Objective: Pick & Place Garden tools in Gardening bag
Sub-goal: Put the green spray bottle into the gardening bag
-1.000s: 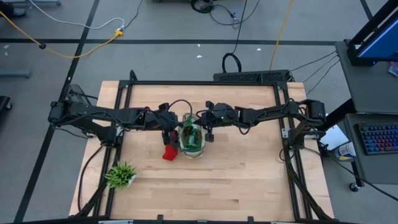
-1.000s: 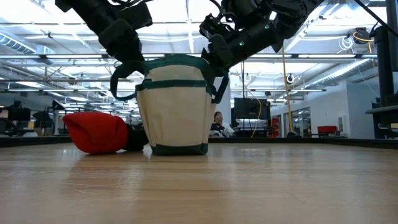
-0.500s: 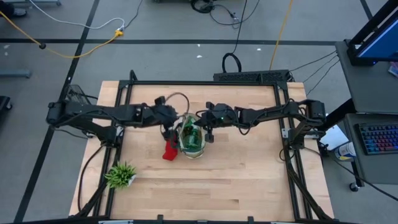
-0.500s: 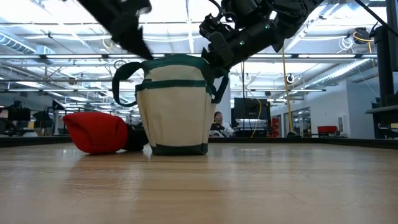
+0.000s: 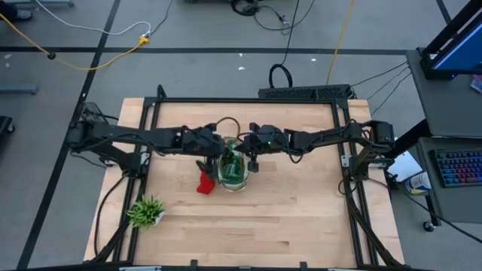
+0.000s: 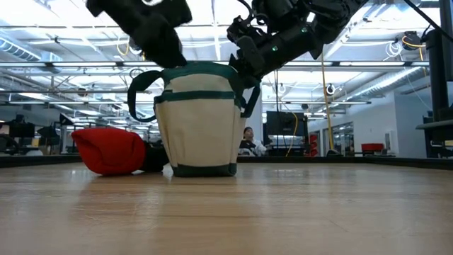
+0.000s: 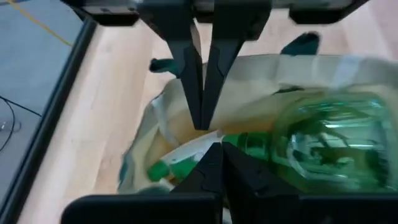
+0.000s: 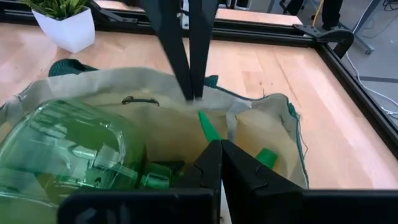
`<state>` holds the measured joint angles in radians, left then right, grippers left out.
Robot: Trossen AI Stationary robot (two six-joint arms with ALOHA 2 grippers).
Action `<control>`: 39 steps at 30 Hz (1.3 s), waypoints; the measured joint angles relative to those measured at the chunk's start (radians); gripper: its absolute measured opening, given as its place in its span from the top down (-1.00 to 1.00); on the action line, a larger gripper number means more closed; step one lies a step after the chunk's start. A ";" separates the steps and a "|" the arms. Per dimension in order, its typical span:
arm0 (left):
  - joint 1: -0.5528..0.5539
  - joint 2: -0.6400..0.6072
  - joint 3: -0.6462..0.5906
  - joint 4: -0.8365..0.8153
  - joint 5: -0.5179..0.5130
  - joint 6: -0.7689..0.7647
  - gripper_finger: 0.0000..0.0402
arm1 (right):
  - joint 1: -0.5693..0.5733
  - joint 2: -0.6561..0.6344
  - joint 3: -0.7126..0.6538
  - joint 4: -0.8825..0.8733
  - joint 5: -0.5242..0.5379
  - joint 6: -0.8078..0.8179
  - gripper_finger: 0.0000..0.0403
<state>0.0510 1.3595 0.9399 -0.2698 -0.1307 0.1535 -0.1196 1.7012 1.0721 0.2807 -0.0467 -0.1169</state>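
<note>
a: on the table's middle, gardening bag point(image 5: 233, 171) upright, spray bottle point(image 7: 323, 146) inside. red glove point(image 5: 205, 183) lies just left of it.

b: left gripper point(image 5: 213, 156) nearer, jaws closed, empty, above the bag's left rim. right gripper point(image 5: 254, 159) closed, empty, over the bag's opening.

The left gripper point(image 7: 200, 127), fingers together, is over the open bag point(image 7: 155, 134), which holds a green bottle point(image 7: 323, 146).

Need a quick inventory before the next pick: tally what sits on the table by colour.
Cream canvas bag with dark green trim: 1
Red glove beside the bag: 1
Clear green spray bottle inside the bag: 1
Spiky green plant in a white pot: 1
Total: 4
</note>
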 joint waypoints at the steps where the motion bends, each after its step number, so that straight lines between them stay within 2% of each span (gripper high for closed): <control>1: 0.001 0.021 0.000 0.013 0.000 0.003 0.98 | 0.000 -0.002 0.000 -0.009 0.001 0.000 1.00; 5: 0.007 0.059 -0.001 0.005 -0.020 0.003 0.96 | 0.000 -0.027 -0.001 -0.060 0.007 0.010 1.00; 11: 0.041 0.062 0.000 -0.057 -0.036 -0.006 0.97 | 0.000 -0.063 -0.001 -0.140 0.103 0.022 1.00; 21: 0.071 0.075 0.000 -0.129 -0.003 -0.027 0.98 | 0.000 -0.062 -0.001 -0.131 0.099 0.023 1.00; 28: 0.065 0.029 0.000 -0.054 -0.079 -0.027 0.99 | 0.000 -0.062 -0.001 -0.128 0.098 0.023 1.00; 30: 0.065 0.019 0.001 -0.049 -0.062 -0.024 0.98 | 0.000 -0.062 -0.001 -0.128 0.098 0.023 1.00; 34: 0.062 0.024 0.000 -0.035 0.035 -0.024 0.99 | 0.000 -0.062 -0.001 -0.125 0.098 0.023 1.00; 39: 0.060 0.075 0.000 -0.016 0.050 -0.023 0.99 | -0.001 -0.061 -0.001 -0.121 0.098 0.023 1.00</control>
<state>0.1108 1.4349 0.9394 -0.2859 -0.0809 0.1303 -0.1204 1.6398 1.0714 0.1596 0.0515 -0.0942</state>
